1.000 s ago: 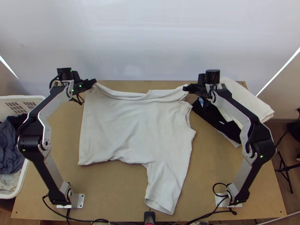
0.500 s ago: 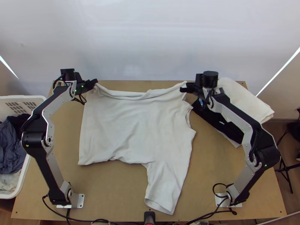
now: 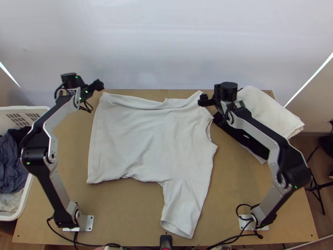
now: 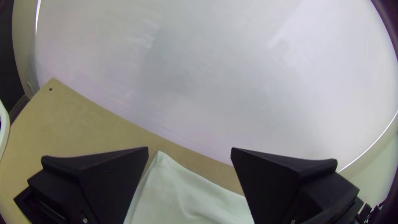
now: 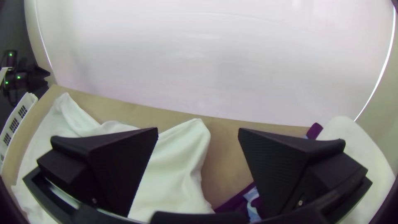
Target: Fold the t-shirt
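In the top view the white t-shirt (image 3: pixel 145 137) lies spread on the table, its far edge turned over in a loose fold and one sleeve pointing to the near edge. My left gripper (image 3: pixel 100 85) is just off the shirt's far left corner, and my right gripper (image 3: pixel 201 100) is over its far right corner. In the left wrist view my left gripper (image 4: pixel 190 151) stands open, with the shirt's corner (image 4: pixel 166 182) between its fingers. My right gripper (image 5: pixel 198 132) is open too in the right wrist view, the shirt (image 5: pixel 178 166) showing between its fingers.
Stacked folded cloths, white (image 3: pixel 270 110) and black (image 3: pixel 245 135), lie at the table's far right. A white basket (image 3: pixel 35 110) with clothes stands beyond the left edge. A pale panel (image 3: pixel 166 46) rises behind the table (image 3: pixel 125 216).
Both grippers have let go of the t-shirt's far corners. The left gripper has moved slightly left and away from its corner; the right one has risen a little. The far edge has settled.
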Available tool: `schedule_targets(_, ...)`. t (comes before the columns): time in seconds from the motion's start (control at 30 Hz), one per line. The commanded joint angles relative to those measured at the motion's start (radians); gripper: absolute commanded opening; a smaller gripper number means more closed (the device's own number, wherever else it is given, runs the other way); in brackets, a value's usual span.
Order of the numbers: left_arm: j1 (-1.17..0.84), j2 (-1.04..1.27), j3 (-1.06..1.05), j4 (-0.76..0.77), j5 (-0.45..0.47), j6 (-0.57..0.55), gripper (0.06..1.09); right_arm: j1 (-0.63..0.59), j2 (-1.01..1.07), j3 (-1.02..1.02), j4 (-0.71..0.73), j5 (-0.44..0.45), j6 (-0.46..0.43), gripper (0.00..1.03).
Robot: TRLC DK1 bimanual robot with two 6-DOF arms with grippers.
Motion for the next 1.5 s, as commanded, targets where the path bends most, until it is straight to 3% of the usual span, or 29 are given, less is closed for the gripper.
schedule_targets(0.0, 0.044, -0.119, -0.061, 0.013, -0.004, 0.012, 1.05, 0.021, -0.152, -0.015, -0.220, 0.046, 0.006, 0.93)
schedule_targets(0.17, 0.056, -0.268, -0.190, -0.105, 0.012, 0.092, 1.05, 0.054, -0.242, 0.000, -0.593, 0.034, 0.132, 0.93)
schedule_targets(0.27, 0.045, -0.349, -0.271, -0.195, 0.012, 0.164, 1.05, 0.061, -0.285, -0.041, -0.786, -0.056, 0.277, 0.94)
schedule_targets(0.4, -0.004, -0.516, -0.458, -0.212, 0.010, 0.242, 1.05, 0.068, -0.356, -0.147, -0.884, -0.191, 0.422, 0.98)
schedule_targets(0.67, -0.083, -0.780, -0.685, -0.226, -0.028, 0.228, 1.05, 0.093, -0.471, -0.380, -0.875, -0.244, 0.670, 0.98)
schedule_targets(0.97, -0.090, -0.849, -0.696, -0.264, -0.082, 0.213, 1.05, 0.297, -0.676, -0.661, -0.751, -0.244, 0.837, 0.98)
schedule_targets(1.07, -0.102, -0.861, -0.708, -0.269, -0.107, 0.210, 1.05, 0.324, -0.731, -0.706, -0.703, -0.244, 0.859, 0.96)
schedule_targets(1.47, -0.132, -0.883, -0.730, -0.264, -0.157, 0.201, 1.05, 0.441, -0.810, -0.784, -0.729, -0.245, 0.882, 0.91)
